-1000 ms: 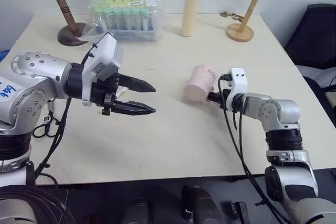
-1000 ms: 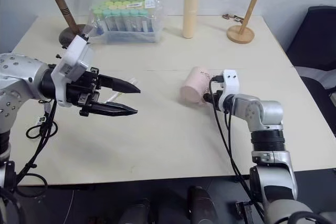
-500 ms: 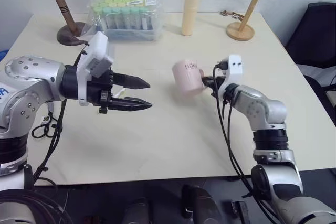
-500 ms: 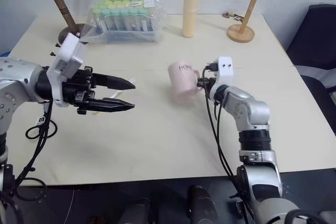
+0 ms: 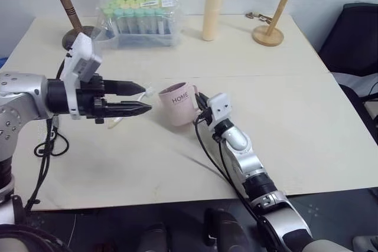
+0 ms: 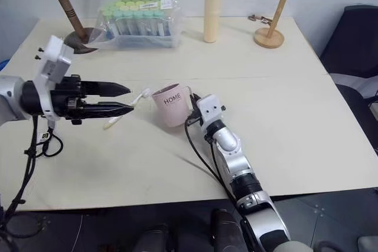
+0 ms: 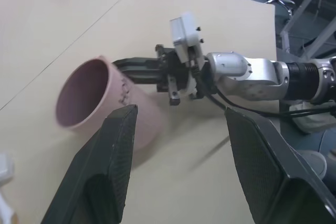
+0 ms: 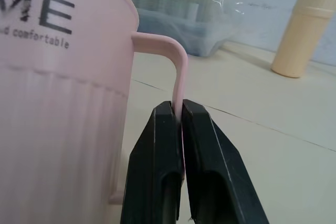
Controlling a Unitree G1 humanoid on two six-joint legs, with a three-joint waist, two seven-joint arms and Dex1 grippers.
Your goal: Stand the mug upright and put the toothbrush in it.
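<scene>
The right tool is pinching the handle of the mug, which is still tilted, not yet set upright; the left tool is hovering beside it, fingers apart; the toothbrush is lying beneath that tool.

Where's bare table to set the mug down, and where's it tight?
Free: the near table in front of the mug, and the stretch right of the right claw. Tight: the back edge, with the tube box, bottle and wooden stands.
</scene>
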